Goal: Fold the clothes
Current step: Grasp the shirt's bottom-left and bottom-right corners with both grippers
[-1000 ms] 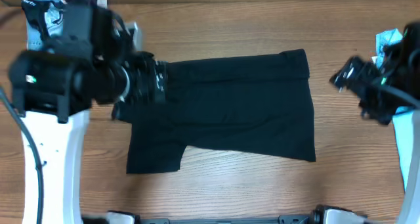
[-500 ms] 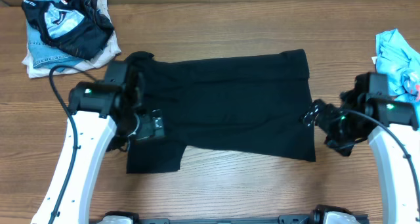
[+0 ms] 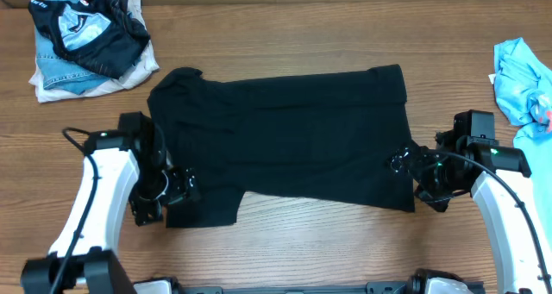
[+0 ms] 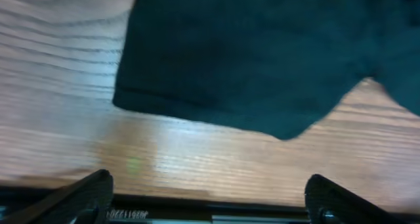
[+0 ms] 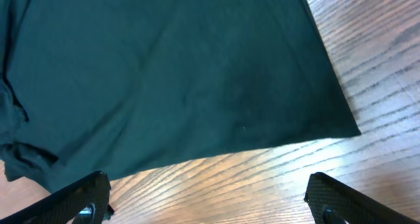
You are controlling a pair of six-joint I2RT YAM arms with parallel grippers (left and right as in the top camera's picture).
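A black short-sleeved T-shirt [image 3: 293, 139] lies spread flat across the middle of the wooden table. My left gripper [image 3: 181, 189] sits low at its front-left sleeve [image 4: 249, 66]. Its fingers [image 4: 85, 198] are open over bare wood, just short of the sleeve's hem. My right gripper [image 3: 404, 165] is at the shirt's front-right corner [image 5: 341, 122]. It is open too, its fingertips [image 5: 335, 201] spread wide over wood, with the black cloth [image 5: 164, 73] just beyond them. Neither gripper holds anything.
A pile of clothes [image 3: 86, 40], black-and-pale-blue patterned on denim and white, sits at the back left. A light blue garment [image 3: 520, 78] lies at the right edge. Bare wooden table [image 3: 293, 251] runs along the front.
Both arms have dropped from high near the camera down toward the table. The left went to the front-left sleeve, the right to the front-right corner. The shirt has not moved.
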